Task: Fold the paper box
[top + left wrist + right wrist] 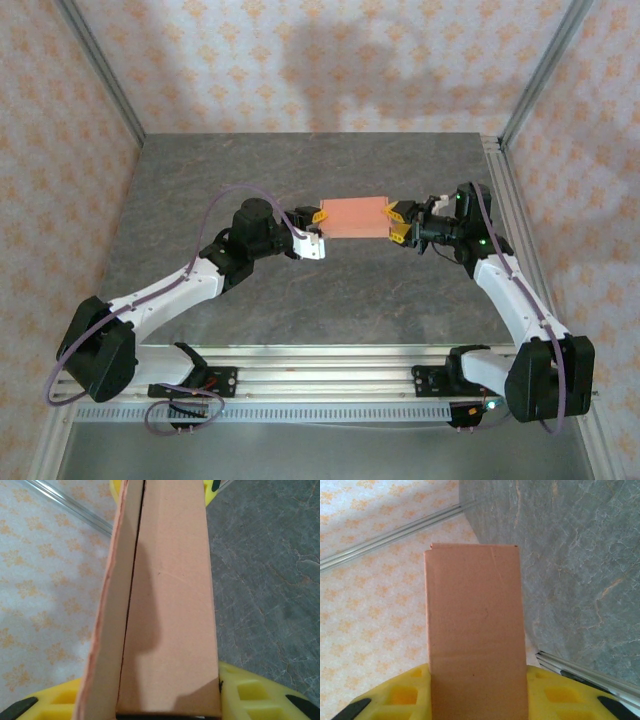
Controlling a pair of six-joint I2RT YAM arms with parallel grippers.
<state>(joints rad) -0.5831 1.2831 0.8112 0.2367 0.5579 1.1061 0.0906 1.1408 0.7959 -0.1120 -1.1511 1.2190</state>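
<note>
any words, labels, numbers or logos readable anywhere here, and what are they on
None can be read. The paper box is plain salmon card, the wallpaper carries just a floral pattern, and the table shows grey marbling, no print.

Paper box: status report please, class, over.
Right gripper shut on paper box. Left gripper astride other end, grip unclear. Long flap ajar. Nothing in the way.
</note>
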